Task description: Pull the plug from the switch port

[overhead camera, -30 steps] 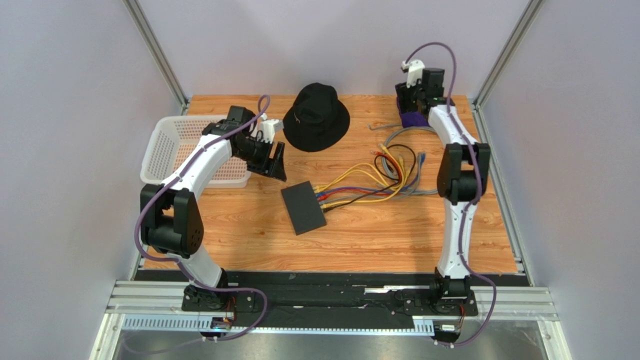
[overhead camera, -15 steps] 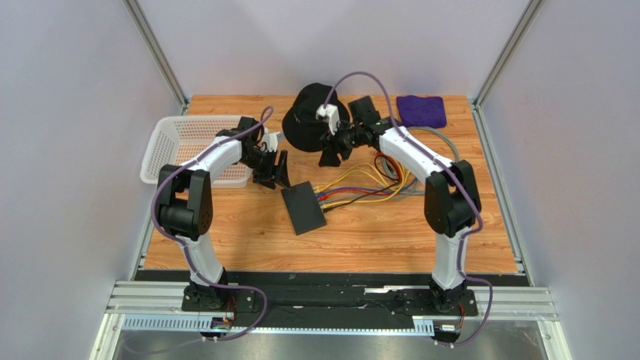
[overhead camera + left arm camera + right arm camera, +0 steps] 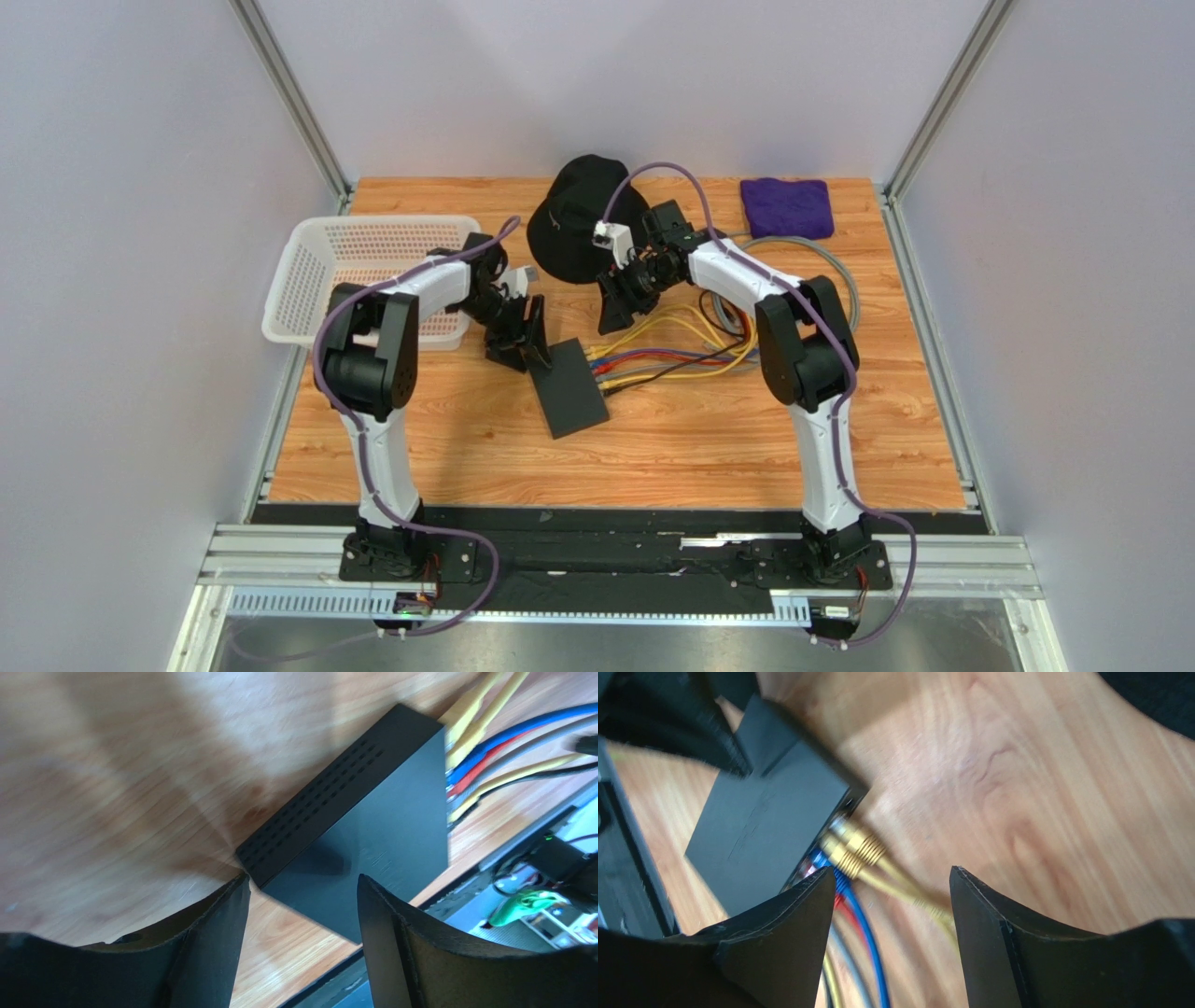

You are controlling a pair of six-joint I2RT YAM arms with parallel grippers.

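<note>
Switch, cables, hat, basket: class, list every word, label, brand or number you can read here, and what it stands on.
No text can be read.
The switch: a faint mark or scuff on its top face, left wrist view, too blurred to read.
The plugs, hat and basket: no lettering shows.

The switch [image 3: 567, 388] lies near the middle of the table [image 3: 701, 448], with the cables [image 3: 659, 367] plugged into its right edge and running right and back into a loose tangle. Behind the switch, at the far edge, lies the bucket hat [image 3: 578, 221]. The basket [image 3: 351, 273] stands at the far left and the folded cloth [image 3: 787, 206] in the far-right corner. The left gripper [image 3: 530, 350] is just beside the switch's far-left corner. The right gripper [image 3: 615, 305] is over the cables, between hat and switch.
</note>
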